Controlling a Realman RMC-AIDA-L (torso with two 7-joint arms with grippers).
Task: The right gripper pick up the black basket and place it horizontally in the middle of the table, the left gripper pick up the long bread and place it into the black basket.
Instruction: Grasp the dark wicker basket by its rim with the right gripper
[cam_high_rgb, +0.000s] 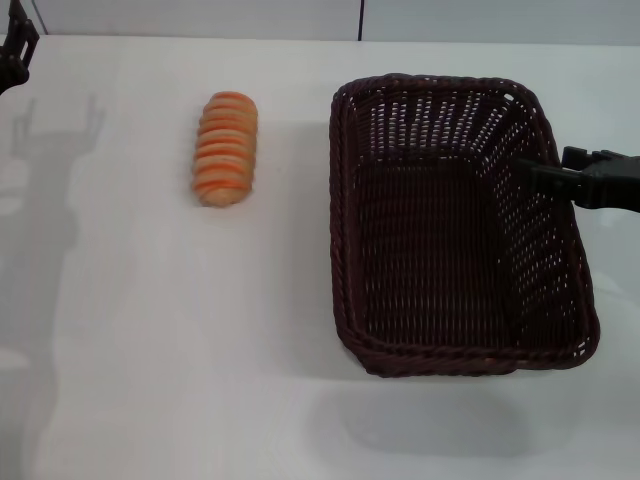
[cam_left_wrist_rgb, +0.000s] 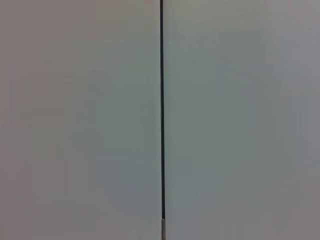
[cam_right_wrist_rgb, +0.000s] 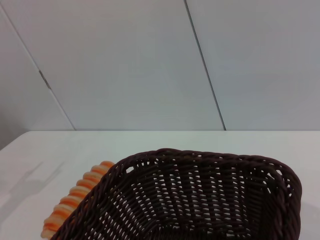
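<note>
The black basket (cam_high_rgb: 455, 230) is at the right of the white table (cam_high_rgb: 150, 350), long side running front to back. It stands on the table. My right gripper (cam_high_rgb: 545, 175) comes in from the right edge and is shut on the basket's right rim. The right wrist view looks into the basket (cam_right_wrist_rgb: 200, 200). The long bread (cam_high_rgb: 226, 148), orange with cream stripes, lies left of the basket, and one end shows in the right wrist view (cam_right_wrist_rgb: 75, 200). My left gripper (cam_high_rgb: 14, 50) is parked at the far left corner.
Grey wall panels (cam_right_wrist_rgb: 125, 65) stand behind the table's far edge. The left wrist view shows only wall panels with a dark seam (cam_left_wrist_rgb: 161, 110). The left arm's shadow (cam_high_rgb: 45, 200) falls on the table's left side.
</note>
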